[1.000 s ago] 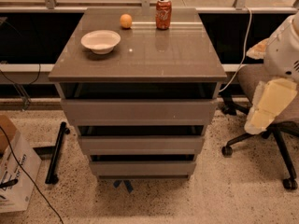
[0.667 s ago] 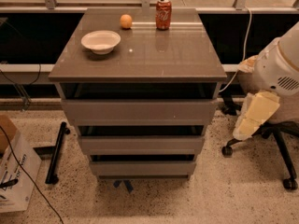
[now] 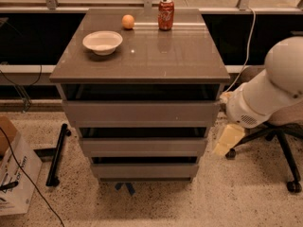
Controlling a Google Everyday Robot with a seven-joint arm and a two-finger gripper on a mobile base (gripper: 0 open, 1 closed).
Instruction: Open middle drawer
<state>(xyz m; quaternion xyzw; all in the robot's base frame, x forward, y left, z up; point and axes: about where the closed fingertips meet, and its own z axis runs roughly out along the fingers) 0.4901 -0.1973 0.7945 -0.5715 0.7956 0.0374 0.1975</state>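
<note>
- Gripper (image 3: 229, 139): low at the right, near the right end of the middle drawer (image 3: 142, 146) and apart from it. It is spread.
- Middle drawer: between the top drawer (image 3: 140, 113) and the bottom drawer (image 3: 144, 170); front appears pushed in.
- Counter (image 3: 161, 56): carries a white bowl (image 3: 102, 41), an orange (image 3: 128, 21) and a red can (image 3: 166, 7).

Glossy tabletop (image 3: 180, 56); matt middle drawer (image 3: 142, 146); plastic jaws beside it.

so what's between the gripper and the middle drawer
Nothing. In the camera view the gripper hangs just right of the middle drawer, with only bare floor showing between them.
</note>
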